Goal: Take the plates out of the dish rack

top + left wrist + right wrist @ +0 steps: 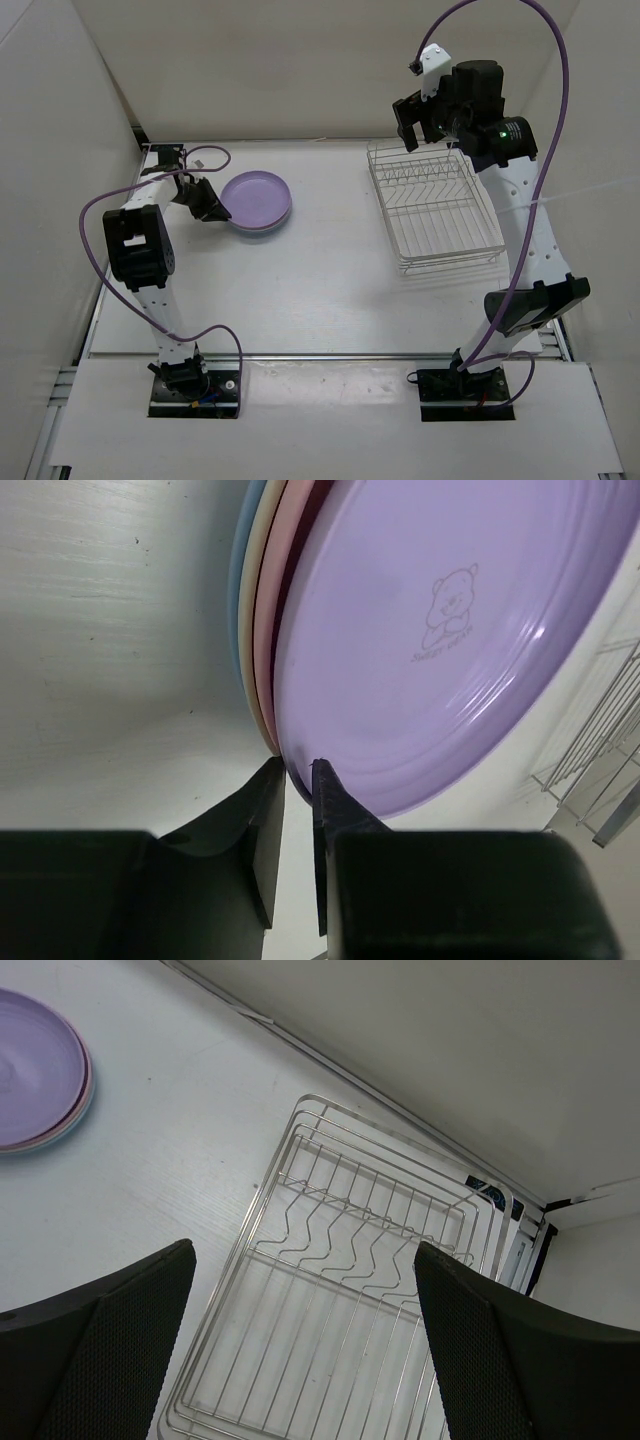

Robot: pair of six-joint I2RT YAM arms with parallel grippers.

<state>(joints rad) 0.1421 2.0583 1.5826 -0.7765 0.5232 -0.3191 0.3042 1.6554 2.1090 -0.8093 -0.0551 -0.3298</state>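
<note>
The plates lie in one stack on the table at the left, with the purple plate (258, 198) on top. In the left wrist view the purple plate (440, 630) takes up the upper right of the frame, and the edges of the pink plate (266, 660), the cream plate (251, 610) and the light blue plate (237, 570) show beneath it. My left gripper (213, 212) (297, 768) is at the stack's left edge, its jaws drawn in to a narrow gap on the purple plate's rim. The dish rack (435, 205) (243, 1245) holds nothing. My right gripper (418, 122) (305, 1250) hangs wide open above its far end.
White walls enclose the table at the back and on both sides. The rack's far right corner sits near the back wall. A purple cable loops over each arm. Part of the rack (600, 750) shows at the right edge of the left wrist view.
</note>
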